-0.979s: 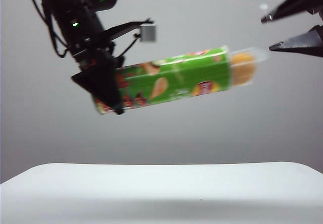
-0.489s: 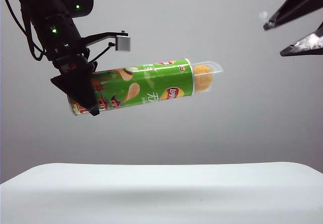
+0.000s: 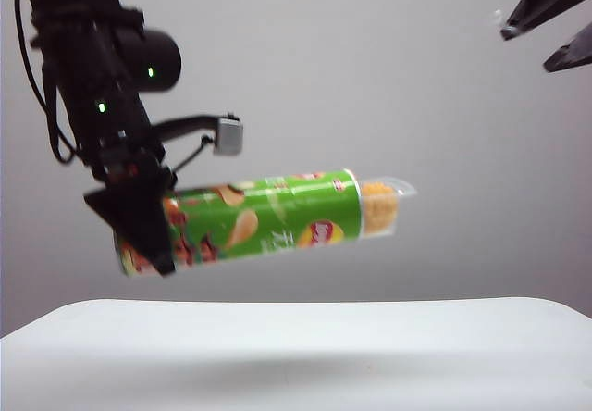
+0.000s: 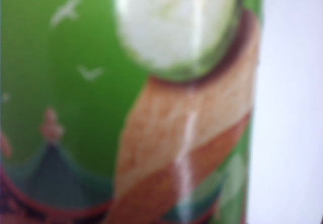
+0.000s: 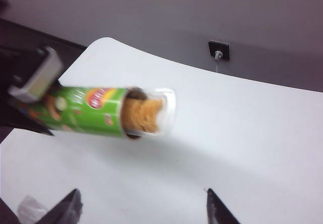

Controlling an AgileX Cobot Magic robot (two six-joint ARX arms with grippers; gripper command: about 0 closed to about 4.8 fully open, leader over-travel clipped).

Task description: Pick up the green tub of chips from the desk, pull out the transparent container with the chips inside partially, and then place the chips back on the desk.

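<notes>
One cylindrical green tub of chips (image 3: 254,221), left tool (image 3: 139,230), right tool (image 3: 548,36).

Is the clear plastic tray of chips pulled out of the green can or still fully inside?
Partly out: clear plastic tray protrudes from the green cylindrical can.

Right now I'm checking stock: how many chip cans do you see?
1: the green tub of chips, held above the desk by the left tool.

Even, soft light; faint shadow on desk (image 3: 296,365). Left wrist view heavily defocused, glare streak on green tub (image 4: 126,103). Exterior slightly motion-blurred.
</notes>
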